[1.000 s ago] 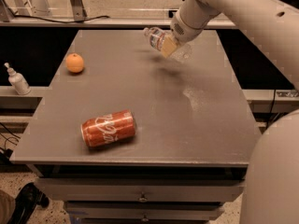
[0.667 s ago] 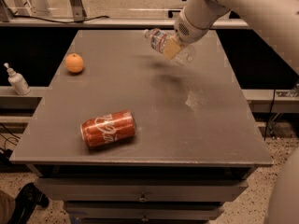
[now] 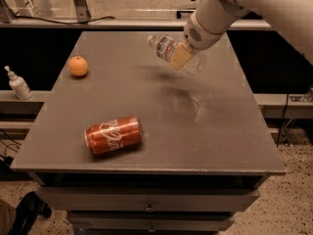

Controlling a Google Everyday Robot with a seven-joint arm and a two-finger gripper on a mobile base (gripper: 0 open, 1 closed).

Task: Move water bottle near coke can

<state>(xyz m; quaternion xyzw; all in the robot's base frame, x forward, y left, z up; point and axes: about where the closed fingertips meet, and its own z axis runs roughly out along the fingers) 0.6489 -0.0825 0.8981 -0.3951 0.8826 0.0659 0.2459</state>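
Grey tabletop (image 3: 220,146) with drawers beneath and dark shelving behind it, and we are mid-carry. The gripper (image 3: 182,57) hangs over the far right part of the tabletop, jaws clamped across the water bottle (image 3: 164,45), one tan pad plainly pressed over its middle. The bottle is off the surface and tilted, cap end pointing left and slightly far, with its soft shadow lying on the tabletop just below.

What's changed in the last second? Not much for the bottle: it has crept a touch nearer and to the right, no more. The big move is the arm (image 3: 254,9), whose bulk has swung clear of the near right corner, so the whole tabletop shows.

And the target? The coke can (image 3: 113,134) lies on its side at the near left, well apart from the bottle, and it hasn't budged. The orange (image 3: 78,66) sits at the far left, also unmoved, and a small white pump bottle (image 3: 17,83) stands on the ledge off the left edge.

So the pickup looks done and the grip looks firm, but by my read the real travel hasn't started. The bottle has to come nearer, then go down beside the can without nudging it. A can on its side could roll away.
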